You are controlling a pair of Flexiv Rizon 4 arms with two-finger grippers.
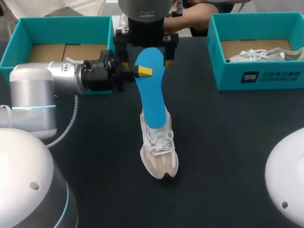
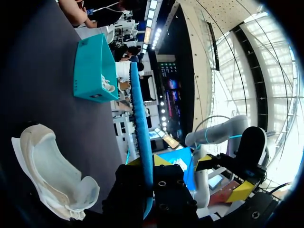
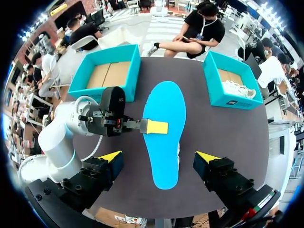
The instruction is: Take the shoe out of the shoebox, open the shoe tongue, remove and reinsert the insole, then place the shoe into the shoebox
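The shoe stands upright near the middle of the desk, out of both boxes, with its toe toward the near edge. It is a beige and white sneaker with white laces. In the left wrist view its opening gapes and shows a pale lining.

The insole is bright blue and plain, and it is held in the air over the shoe. Its broad end points toward the far edge and its narrower end lies over the shoe's heel opening. Whether that end touches the shoe cannot be told.

The left gripper comes in from the left edge and is clamped on the insole's side edge near the broad end. One yellow tip lies on the top face and the other finger is beneath. In the left wrist view the insole runs edge-on between the fingers.

The right gripper hangs above the insole near the far edge. Its fingers are spread wide to either side of the insole and touch nothing.

There are two teal shoeboxes. The one at the far left corner shows a bare cardboard floor. The one at the far right corner holds a second shoe. That makes two shoes, one insole and two grippers.
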